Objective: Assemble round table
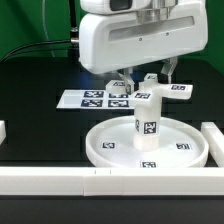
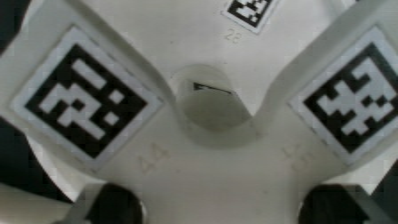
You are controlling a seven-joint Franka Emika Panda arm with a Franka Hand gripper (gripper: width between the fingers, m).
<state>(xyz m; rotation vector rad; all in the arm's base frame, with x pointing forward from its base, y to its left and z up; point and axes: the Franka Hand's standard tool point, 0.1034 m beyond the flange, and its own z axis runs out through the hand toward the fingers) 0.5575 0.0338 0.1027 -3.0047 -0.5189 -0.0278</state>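
White rimmed disc [image 1: 148, 144] lies on the black table [image 1: 35, 85], against the white edging bars [image 1: 215, 140]. Short cylinder post [image 1: 147, 122] stands upright on its centre. Tagged cross-shaped piece [image 1: 158, 87] [image 2: 199, 95] sits over the post top, under the gripper [image 1: 143, 77]. Marker board [image 1: 95, 98] lies behind. Fingertips [image 2: 107, 205] straddle the cross; contact unclear.

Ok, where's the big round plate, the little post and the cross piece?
large rimmed disc [image 1: 118, 152], exterior view, on its front rim.
short cylinder post [image 1: 146, 125], exterior view, on its tagged side.
flat cross-shaped piece [image 2: 217, 110], wrist view, on its centre by the hole.
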